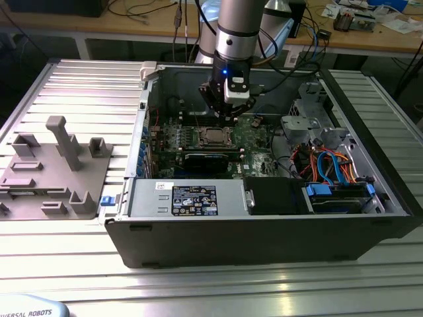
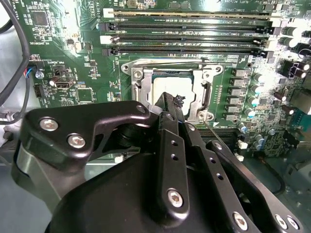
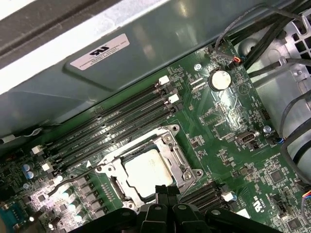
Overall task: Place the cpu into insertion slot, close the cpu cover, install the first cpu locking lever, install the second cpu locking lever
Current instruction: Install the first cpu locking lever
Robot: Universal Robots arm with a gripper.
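Claw (image 2: 169, 101) with fingers (image 2: 171, 131) pressed together, tip over one edge of the cpu (image 2: 170, 83), cpu seated in the insertion slot (image 2: 203, 94) of the green motherboard (image 2: 82, 63), cpu cover (image 2: 138, 90) lying flat around it, open computer case (image 1: 264, 231) on the slatted worktop (image 1: 66, 257)

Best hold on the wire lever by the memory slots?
The free end of the wire lever, jutting past the cpu cover toward the capacitors, probably; come from above, fingers across the wire. Along the cover it lies low, leaving little to pinch.
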